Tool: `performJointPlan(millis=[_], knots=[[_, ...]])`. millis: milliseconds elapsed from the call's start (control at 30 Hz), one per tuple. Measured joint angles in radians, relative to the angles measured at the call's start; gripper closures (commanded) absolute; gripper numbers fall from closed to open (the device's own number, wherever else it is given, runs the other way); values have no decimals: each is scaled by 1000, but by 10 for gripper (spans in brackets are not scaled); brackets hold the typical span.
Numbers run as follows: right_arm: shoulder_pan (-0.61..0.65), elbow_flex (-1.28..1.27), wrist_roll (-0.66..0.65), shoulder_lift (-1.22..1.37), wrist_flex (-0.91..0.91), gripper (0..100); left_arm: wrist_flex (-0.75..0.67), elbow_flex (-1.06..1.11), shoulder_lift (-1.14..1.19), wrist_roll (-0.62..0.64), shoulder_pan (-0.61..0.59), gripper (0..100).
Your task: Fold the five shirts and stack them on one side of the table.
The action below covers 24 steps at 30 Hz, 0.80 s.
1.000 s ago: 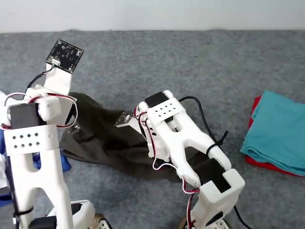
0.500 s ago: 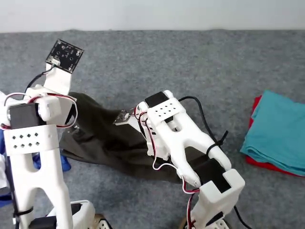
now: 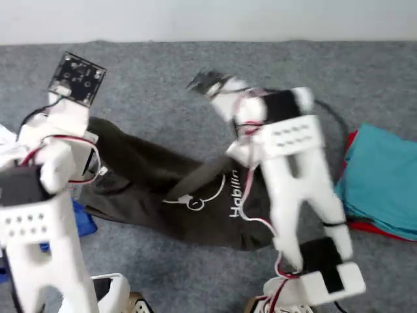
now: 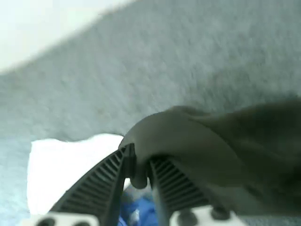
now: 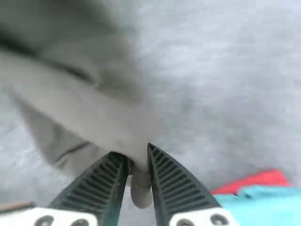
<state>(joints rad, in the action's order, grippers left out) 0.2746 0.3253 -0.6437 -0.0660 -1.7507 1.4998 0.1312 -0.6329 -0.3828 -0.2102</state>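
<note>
A dark olive shirt (image 3: 195, 202) with a white print lies stretched across the middle of the grey table (image 3: 163, 72). My left gripper (image 4: 138, 157) is shut on a fold of the dark shirt (image 4: 211, 141) at its left end, under the left arm (image 3: 52, 163). My right gripper (image 5: 137, 157) is shut on another edge of the same shirt (image 5: 80, 108), lifted off the table. The right arm (image 3: 287, 137) stands over the shirt's right part. A folded teal shirt (image 3: 384, 176) lies on a folded red one (image 3: 355, 225) at the right edge.
A blue shirt (image 3: 83, 218) and a white cloth (image 3: 6, 137) lie by the left arm; the left wrist view shows the white cloth (image 4: 61, 160) and the blue shirt (image 4: 136, 214) too. The red shirt (image 5: 254, 181) and the teal shirt (image 5: 268, 200) lie near the right gripper. Bare grey table runs along the back.
The right arm has swung up and to the right, drawing the dark shirt out so its white print shows. The left arm has shifted a little to the left.
</note>
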Motion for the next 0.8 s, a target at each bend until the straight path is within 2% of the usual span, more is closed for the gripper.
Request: performJointPlan(millis=[133,367,600,800], knots=[[-87,94,0,-84,0,987,0,-54,-77,3,0,985],[-199,216,0,-218,0,987,-41,-242,-132,98,0,985],[-362,365,0,-279,-2,987,-81,-397,-126,103,0,985],[-485,384,-2,-279,-2,987,-25,-407,-95,78,0,985]])
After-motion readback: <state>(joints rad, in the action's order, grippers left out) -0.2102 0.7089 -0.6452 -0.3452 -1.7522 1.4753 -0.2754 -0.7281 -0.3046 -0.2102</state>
